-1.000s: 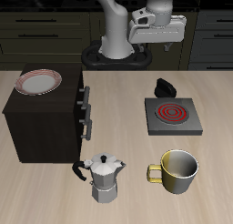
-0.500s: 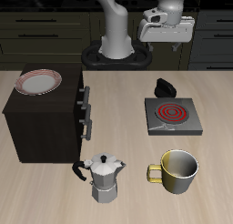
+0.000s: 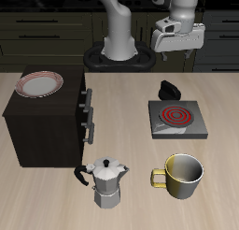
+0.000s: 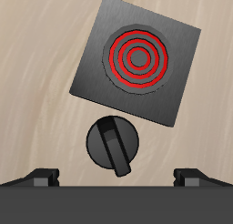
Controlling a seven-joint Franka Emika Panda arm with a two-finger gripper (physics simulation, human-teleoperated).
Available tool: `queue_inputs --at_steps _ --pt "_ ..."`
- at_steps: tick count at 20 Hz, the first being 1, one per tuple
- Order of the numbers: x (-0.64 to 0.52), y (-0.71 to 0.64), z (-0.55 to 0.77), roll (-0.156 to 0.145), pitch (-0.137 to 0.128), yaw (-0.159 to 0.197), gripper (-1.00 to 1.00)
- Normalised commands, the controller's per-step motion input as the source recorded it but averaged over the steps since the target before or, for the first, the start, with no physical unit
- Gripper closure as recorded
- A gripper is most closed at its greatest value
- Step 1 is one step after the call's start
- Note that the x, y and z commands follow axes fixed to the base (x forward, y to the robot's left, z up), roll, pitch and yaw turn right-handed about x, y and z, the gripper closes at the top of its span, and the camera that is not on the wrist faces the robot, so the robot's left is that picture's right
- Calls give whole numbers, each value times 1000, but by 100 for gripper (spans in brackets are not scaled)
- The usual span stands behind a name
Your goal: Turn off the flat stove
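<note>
The flat stove (image 3: 177,120) is a thin grey square slab near the middle of the table, and its spiral coil (image 3: 174,113) glows red. Its black knob (image 3: 169,88) stands just behind the slab, toward the table's back. My gripper (image 3: 177,49) hangs open and empty high above the knob, well clear of it. In the wrist view the stove (image 4: 136,73), its red coil (image 4: 137,57) and the knob (image 4: 112,143) lie straight below. The gripper (image 4: 116,178) shows only its two fingertips (image 4: 41,176), set wide apart.
A big dark-brown box with handles (image 3: 47,122) stands beside the stove, with a red-rimmed plate (image 3: 41,83) on top. A metal moka pot (image 3: 108,182) and a yellow mug (image 3: 182,175) sit near the table's front edge.
The gripper has travelled sideways at height from over the table's back middle to above the stove's knob, staying open. Nothing on the table has moved.
</note>
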Motion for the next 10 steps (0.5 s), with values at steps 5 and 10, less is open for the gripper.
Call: queue_inputs --at_steps 5,10 --pt "-47 37 -191 15 4 54 -100" --pt "-175 40 -277 -21 -21 68 -100"
